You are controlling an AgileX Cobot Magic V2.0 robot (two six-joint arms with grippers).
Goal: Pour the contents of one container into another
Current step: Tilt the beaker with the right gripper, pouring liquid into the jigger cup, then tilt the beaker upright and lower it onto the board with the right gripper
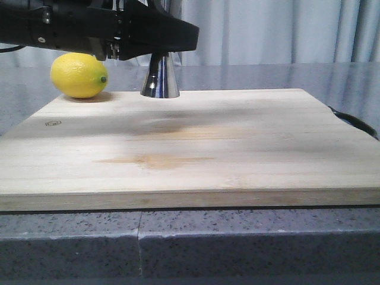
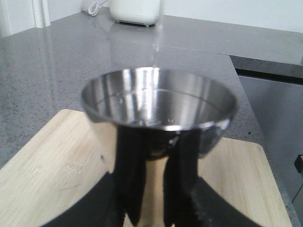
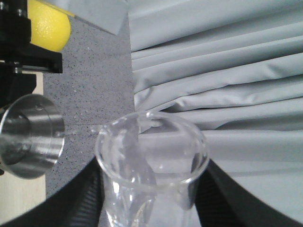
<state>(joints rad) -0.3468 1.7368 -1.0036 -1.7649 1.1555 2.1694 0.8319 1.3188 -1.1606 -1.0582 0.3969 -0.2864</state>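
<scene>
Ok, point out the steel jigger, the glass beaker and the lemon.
steel jigger (image 2: pixel 158 101): left wrist view, inner wall of its upper cup.
glass beaker (image 3: pixel 151 146): right wrist view, on the clear wall just inside the tilted rim.
lemon (image 1: pixel 78 75): front view, middle of its yellow skin.

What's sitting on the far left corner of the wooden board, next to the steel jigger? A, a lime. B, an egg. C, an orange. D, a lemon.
D: a yellow lemon rests at the board's far left corner, beside the jigger, which the left gripper grips at the waist.
</scene>
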